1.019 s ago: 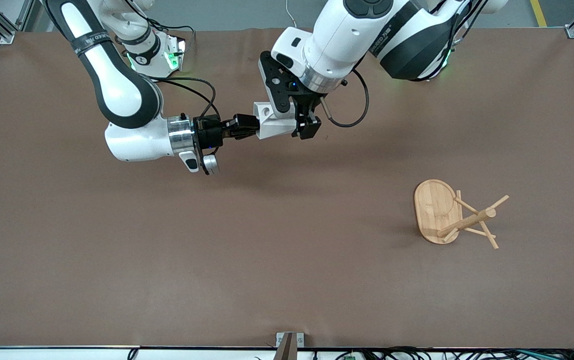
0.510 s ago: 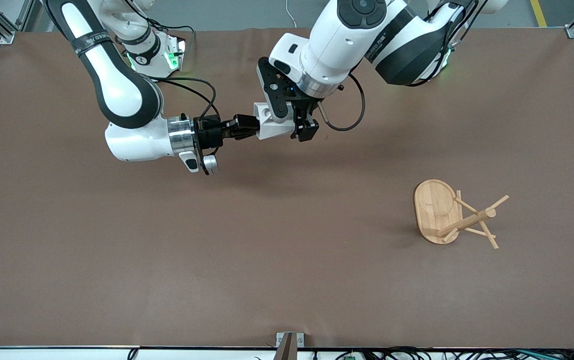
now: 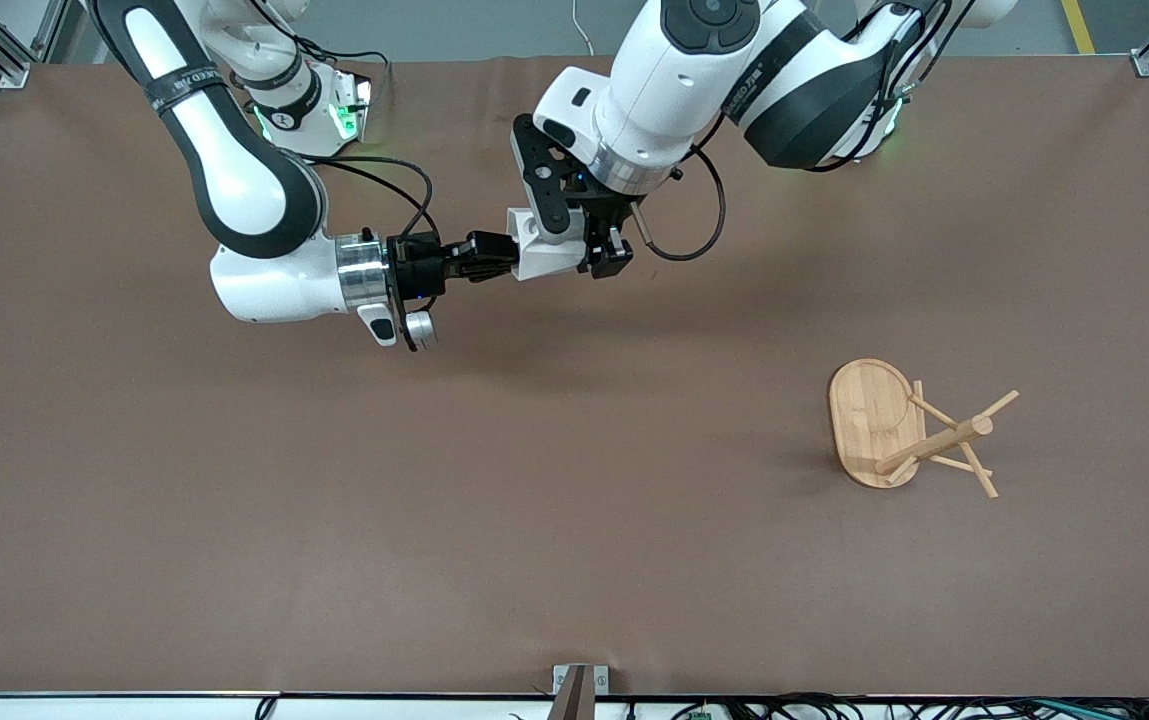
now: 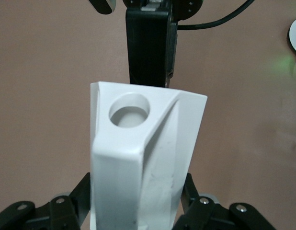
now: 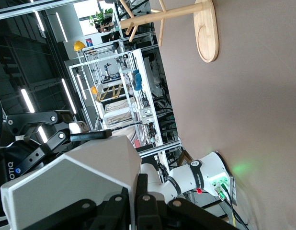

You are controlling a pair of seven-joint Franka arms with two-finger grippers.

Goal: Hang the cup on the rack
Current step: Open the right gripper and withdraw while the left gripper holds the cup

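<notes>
Between both pincers — faceted matte cup [image 3: 546, 250]

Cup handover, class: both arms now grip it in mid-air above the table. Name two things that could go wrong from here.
1. Both the left tool and the right tool are shut on the cup. If either arm moves before one lets go, the cup could twist, slip or drop.
2. The rack stands toward the left arm's end of the table, with thin slanted pegs. The small hole in the cup's handle may miss a peg, and a push could tip the rack.
</notes>
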